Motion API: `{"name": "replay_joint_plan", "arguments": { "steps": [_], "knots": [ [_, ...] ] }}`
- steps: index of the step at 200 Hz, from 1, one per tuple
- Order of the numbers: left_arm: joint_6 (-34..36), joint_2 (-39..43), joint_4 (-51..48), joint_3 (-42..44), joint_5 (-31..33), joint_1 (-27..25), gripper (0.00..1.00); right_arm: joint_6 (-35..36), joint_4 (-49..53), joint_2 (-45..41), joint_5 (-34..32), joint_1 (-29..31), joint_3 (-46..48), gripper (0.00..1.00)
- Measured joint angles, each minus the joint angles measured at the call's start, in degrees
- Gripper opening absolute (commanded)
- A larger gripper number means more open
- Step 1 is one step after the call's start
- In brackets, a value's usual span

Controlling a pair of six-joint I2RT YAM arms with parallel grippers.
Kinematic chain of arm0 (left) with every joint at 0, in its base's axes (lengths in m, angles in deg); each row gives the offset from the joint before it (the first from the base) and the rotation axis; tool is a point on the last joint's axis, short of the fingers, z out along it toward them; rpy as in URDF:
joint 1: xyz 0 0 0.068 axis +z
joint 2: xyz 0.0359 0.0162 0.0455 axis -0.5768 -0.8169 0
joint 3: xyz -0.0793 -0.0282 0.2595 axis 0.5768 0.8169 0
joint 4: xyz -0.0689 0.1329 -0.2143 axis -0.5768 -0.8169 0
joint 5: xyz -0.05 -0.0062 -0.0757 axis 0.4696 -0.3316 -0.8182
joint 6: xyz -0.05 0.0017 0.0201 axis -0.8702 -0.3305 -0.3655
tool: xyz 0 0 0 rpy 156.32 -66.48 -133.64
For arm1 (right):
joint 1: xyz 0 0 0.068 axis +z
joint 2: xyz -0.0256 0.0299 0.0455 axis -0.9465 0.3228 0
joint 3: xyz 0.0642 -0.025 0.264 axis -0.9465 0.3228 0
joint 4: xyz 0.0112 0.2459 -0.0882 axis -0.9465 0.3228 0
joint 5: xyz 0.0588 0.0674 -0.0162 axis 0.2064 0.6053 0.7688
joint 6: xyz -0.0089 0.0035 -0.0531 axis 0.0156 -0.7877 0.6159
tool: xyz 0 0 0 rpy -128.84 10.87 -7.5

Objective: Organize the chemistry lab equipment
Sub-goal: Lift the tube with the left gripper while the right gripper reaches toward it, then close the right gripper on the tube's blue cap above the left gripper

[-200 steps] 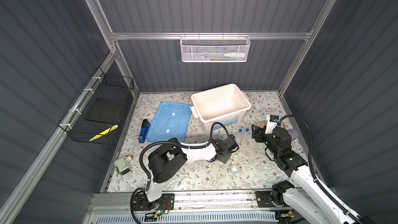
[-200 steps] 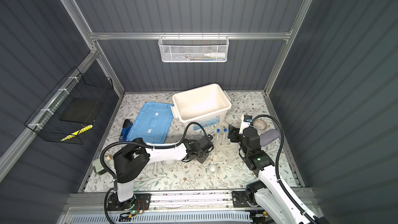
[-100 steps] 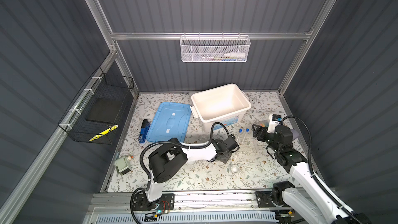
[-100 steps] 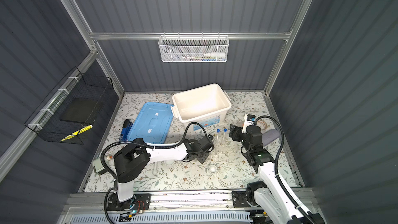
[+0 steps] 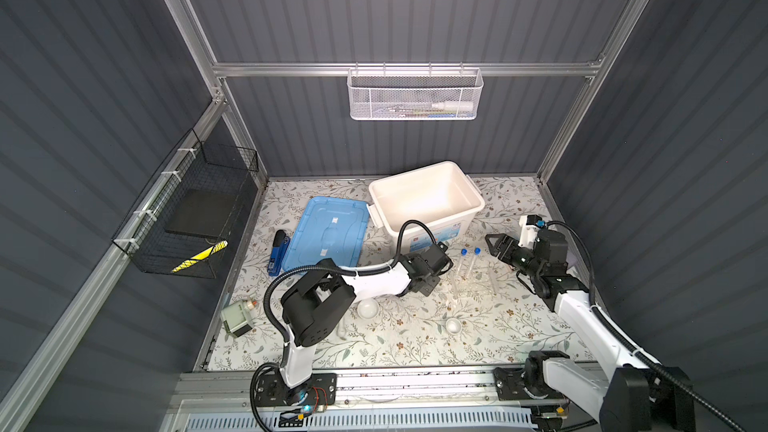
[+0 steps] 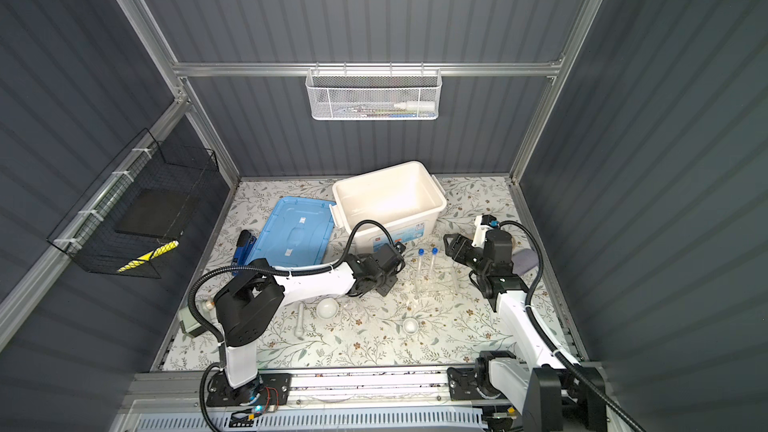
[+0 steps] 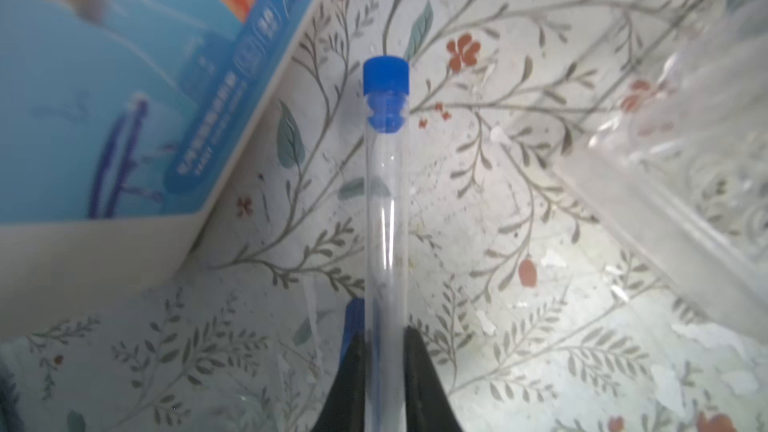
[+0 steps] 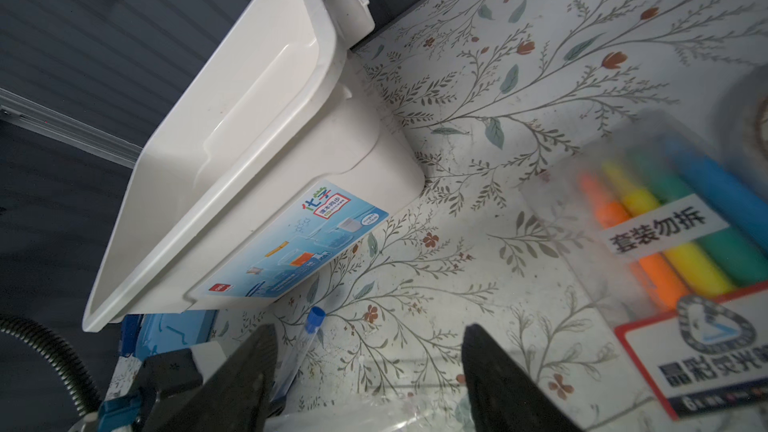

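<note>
Left claw (image 7: 384, 336) is clamped on a blue-capped test tube (image 7: 385, 184) — right claw (image 8: 370, 330) stands apart, empty, near the clear tube rack (image 5: 478, 283).

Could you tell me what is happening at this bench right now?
The robot is tidying chemistry lab equipment. Its left end effector is shut on a blue-capped test tube between the white bin and the clear tube rack, where two other tubes stand upright. The right end effector is open and empty, hovering beside the rack near a pack of highlighters. Loose on the mat lie two white bowls and the pestle; the bin is empty, its blue lid beside it.
</note>
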Motion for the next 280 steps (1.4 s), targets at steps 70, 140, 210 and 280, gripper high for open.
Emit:
{"name": "replay_joint_plan", "arguments": {
  "steps": [70,140,210,280],
  "knots": [
    [8.5,-2.0,6.9,-4.4,-2.6,1.3,0.16,-4.2,-5.1,11.1,11.9,-3.9,-1.7,0.64],
    [12.9,-2.7,10.9,-4.4,-5.7,1.9,0.16,-7.7,-10.3,19.1,19.6,-4.0,-3.7,0.59],
    [14.7,-4.0,13.7,-4.4,-8.3,2.2,0.16,-10.5,-13.4,23.8,24.3,-4.0,-4.7,0.56],
    [14.9,-4.2,14.6,-4.4,-9.4,2.5,0.16,-12.5,-16.0,28.8,28.7,-4.0,-5.9,0.54]
  ]
}}
